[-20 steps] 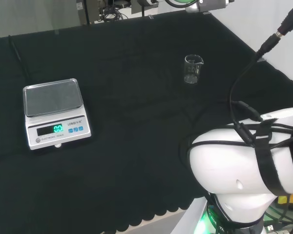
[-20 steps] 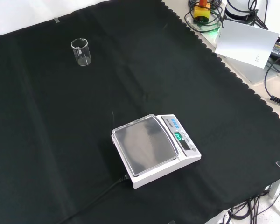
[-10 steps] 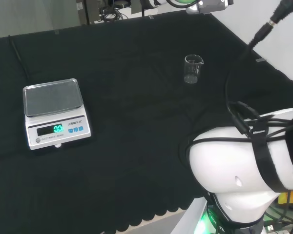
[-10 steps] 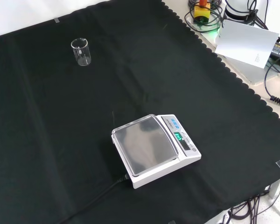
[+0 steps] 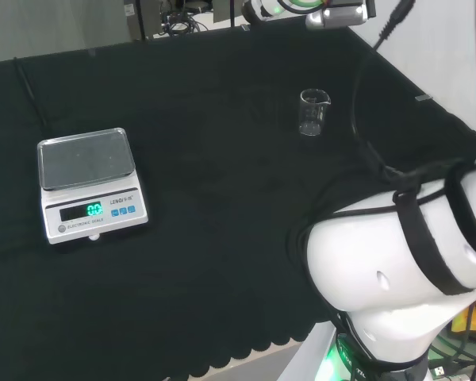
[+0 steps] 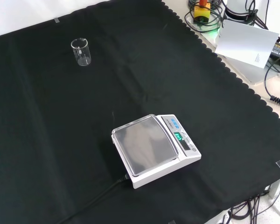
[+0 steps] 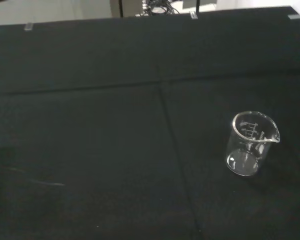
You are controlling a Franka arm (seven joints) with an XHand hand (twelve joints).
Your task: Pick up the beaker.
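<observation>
Glass beaker [image 5: 313, 112] stands upright and untouched on the bench [image 5: 222, 159], well apart from the digital scale [image 5: 89, 184]. Nothing's grasped yet; the whole pickup remains, and I cannot tell the robot hand's state.

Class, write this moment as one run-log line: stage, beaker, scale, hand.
stage: before grasp | beaker: upright on cloth, untouched, looks empty | scale: pan bare, display lit | hand: state cannot be told

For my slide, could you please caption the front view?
Empty beaker upright on black cloth, apart from the scale.
</observation>
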